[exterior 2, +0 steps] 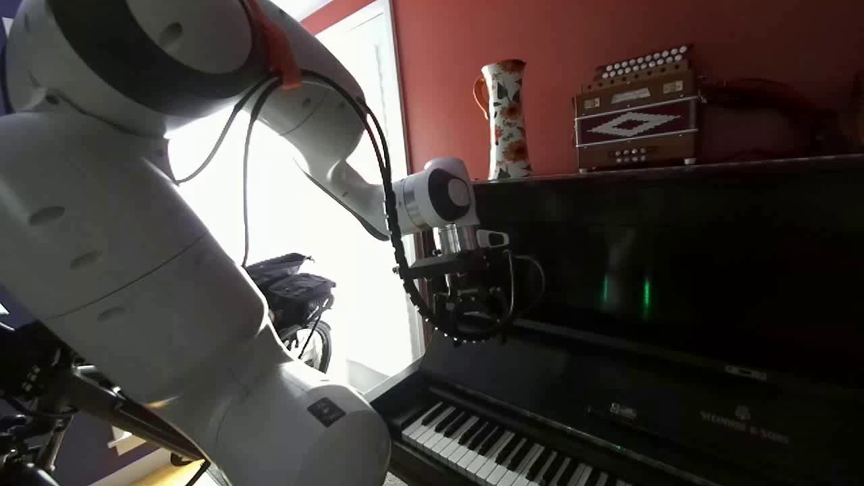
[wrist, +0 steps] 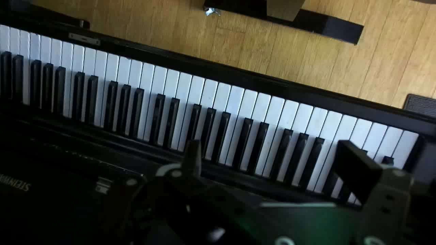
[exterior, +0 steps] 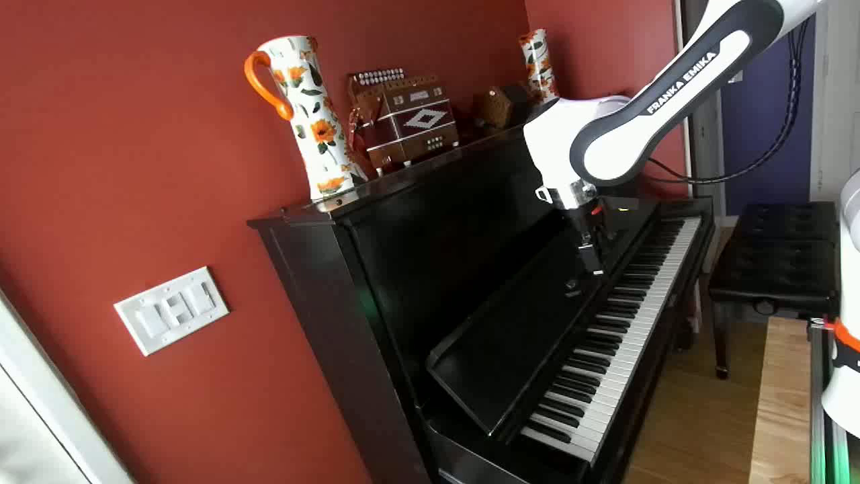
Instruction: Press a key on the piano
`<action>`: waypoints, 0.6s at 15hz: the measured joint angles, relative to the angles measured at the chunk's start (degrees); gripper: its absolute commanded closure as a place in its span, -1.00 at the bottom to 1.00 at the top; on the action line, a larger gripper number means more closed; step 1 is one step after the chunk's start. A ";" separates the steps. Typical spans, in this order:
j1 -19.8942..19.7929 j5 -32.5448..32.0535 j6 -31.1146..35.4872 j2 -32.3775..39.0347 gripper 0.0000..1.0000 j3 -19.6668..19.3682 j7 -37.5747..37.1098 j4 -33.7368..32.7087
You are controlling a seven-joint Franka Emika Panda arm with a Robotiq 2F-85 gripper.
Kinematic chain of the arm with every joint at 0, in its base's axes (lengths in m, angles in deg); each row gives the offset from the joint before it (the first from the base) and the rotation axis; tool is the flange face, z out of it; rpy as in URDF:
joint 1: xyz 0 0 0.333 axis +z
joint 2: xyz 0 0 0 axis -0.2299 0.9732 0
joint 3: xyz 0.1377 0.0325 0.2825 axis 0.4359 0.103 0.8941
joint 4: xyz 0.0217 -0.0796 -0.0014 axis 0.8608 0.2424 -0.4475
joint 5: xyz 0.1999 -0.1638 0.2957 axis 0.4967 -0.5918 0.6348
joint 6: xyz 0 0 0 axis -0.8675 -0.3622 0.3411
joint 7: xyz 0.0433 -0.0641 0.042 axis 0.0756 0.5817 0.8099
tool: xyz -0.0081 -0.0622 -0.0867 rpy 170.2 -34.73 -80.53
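The wrist view showed the gripper [wrist: 269,143] with its jaws spread wide and nothing between them; lowered like that, both fingers [wrist: 192,160] might strike, sounding two notes instead of one. Close around the jaws hung a cable [exterior 2: 393,229], its loop a possible snag. Below and beyond the fingertips, seemingly untouched, lay the white keys [wrist: 235,98] of the piano [exterior: 437,249] (black against black elsewhere, so clearance was hard to judge). A drop without first shifting out over them could hit the fallboard [exterior: 510,349] behind the jaws instead
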State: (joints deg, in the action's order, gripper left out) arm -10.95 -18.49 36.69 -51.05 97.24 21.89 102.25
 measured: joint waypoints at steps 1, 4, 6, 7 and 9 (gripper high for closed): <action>0.00 0.00 0.00 0.01 -1.00 0.00 0.00 0.01; 0.00 0.00 0.00 0.02 -1.00 0.00 0.00 0.01; 0.00 0.00 0.00 0.02 -1.00 0.00 0.00 0.01; 0.04 0.00 0.00 0.02 -1.00 -0.05 0.00 -0.01; -0.10 -0.09 -0.32 0.49 -1.00 -0.41 -0.23 -0.09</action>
State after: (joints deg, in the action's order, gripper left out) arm -11.05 -18.59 36.37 -50.56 96.83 21.66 102.15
